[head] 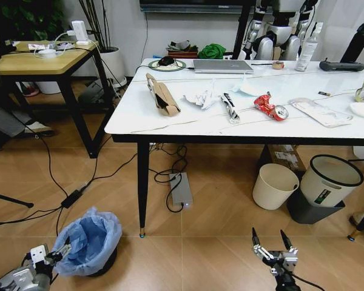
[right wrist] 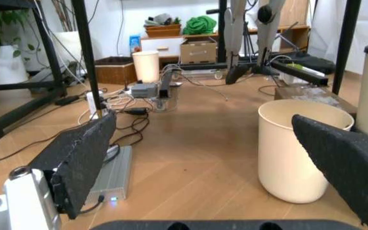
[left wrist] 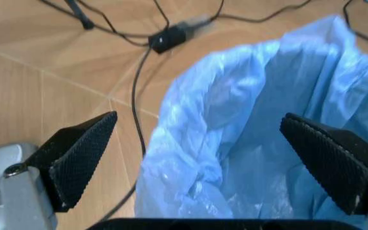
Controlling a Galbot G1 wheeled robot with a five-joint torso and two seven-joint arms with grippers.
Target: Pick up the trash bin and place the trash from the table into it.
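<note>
Left gripper (left wrist: 200, 165), fingers apart, straddles the rim of the trash bin (head: 88, 241), which stands on the floor off the table's (head: 170, 124) front-left corner. Right gripper (head: 272, 241) hangs open, low. Trash (head: 271, 107) remains on the tabletop.

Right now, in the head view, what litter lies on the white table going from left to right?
Flattened cardboard box → crumpled white paper → black-and-white wrapper → crushed red can → clear plastic packaging, all on the table.
</note>
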